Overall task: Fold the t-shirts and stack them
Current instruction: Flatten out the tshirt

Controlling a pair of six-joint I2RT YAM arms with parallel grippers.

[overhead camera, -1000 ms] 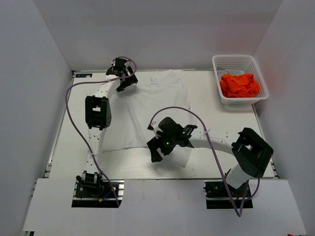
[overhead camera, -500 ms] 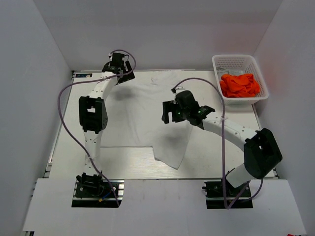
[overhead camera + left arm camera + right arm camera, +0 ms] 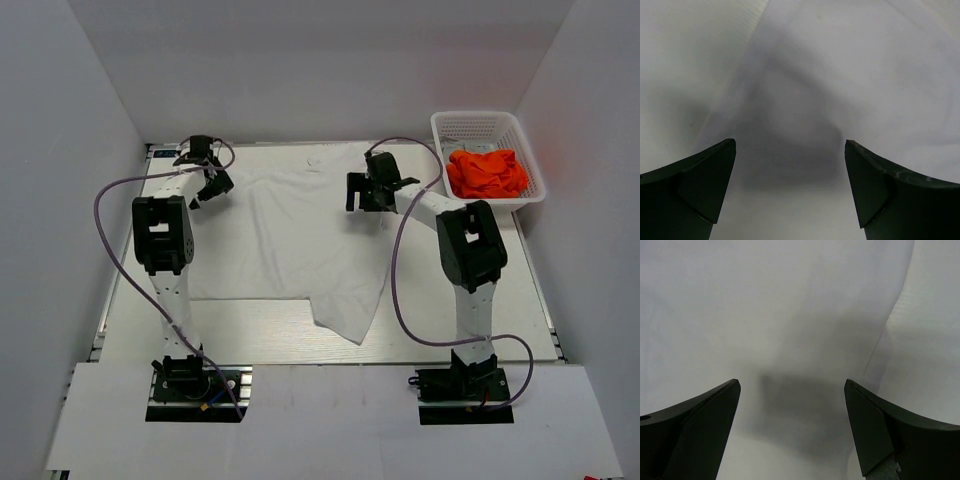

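Left pincer [image 3: 790,145] and right pincer [image 3: 790,382] both stand apart, empty. The plain white thin-fabric t-shirt [image 3: 290,240] lies beneath each. A shallow pinch might slip, skewing the fold.

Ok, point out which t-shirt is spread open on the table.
The white t-shirt, lying flat across the table; the orange t-shirts sit bunched in the basket at the far right.

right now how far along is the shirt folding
Early. Done: the white t-shirt lies spread out on the table, with no fold made. In hand: the left gripper and right gripper hover open over its far end, one at each side, gripping nothing. Left: folding it, then the orange t-shirts, bunched in the basket; no stack exists.
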